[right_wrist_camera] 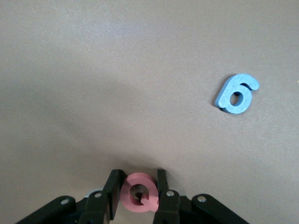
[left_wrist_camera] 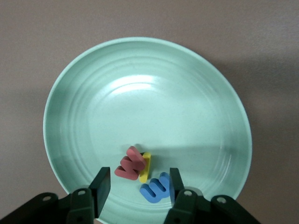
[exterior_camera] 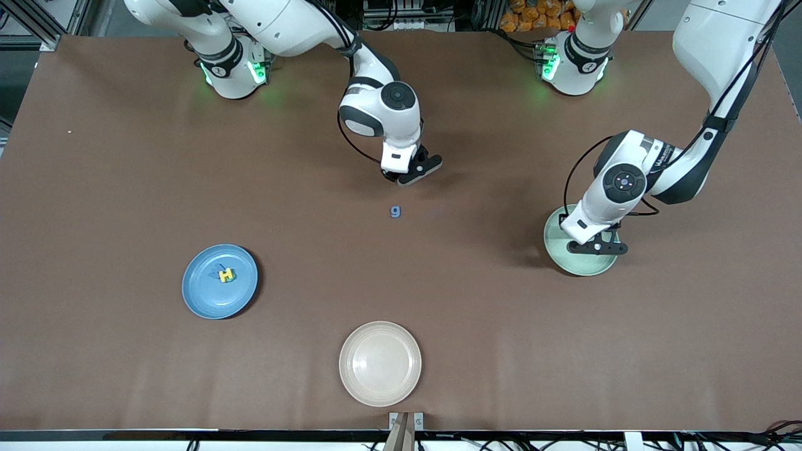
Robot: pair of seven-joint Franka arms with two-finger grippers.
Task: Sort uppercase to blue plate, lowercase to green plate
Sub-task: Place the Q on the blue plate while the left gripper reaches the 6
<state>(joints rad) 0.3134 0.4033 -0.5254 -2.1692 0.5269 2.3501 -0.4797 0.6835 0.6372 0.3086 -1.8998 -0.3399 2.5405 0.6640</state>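
Note:
My right gripper (exterior_camera: pixel 411 176) (right_wrist_camera: pixel 138 190) is down at the table's middle, shut on the red Q (right_wrist_camera: pixel 140 192), which is hidden in the front view. The blue g (exterior_camera: pixel 395 212) (right_wrist_camera: pixel 237 93) lies on the table a little nearer the front camera. Over the green plate (exterior_camera: pixel 583 266) (left_wrist_camera: pixel 140 102) hangs my left gripper (exterior_camera: pixel 596 249) (left_wrist_camera: pixel 139 179), open and holding nothing. In that plate lie a red w (left_wrist_camera: pixel 131 165), a small yellow h (left_wrist_camera: pixel 145 167) and a blue letter (left_wrist_camera: pixel 156 188) that rests against one finger (left_wrist_camera: pixel 175 183). The blue plate (exterior_camera: pixel 203 294) holds the yellow H (exterior_camera: pixel 227 274) on top of a bluish letter.
A cream-white plate (exterior_camera: pixel 380 363) sits near the table's front edge, between the two coloured plates. The table is a brown mat, with the arm bases along the edge farthest from the front camera.

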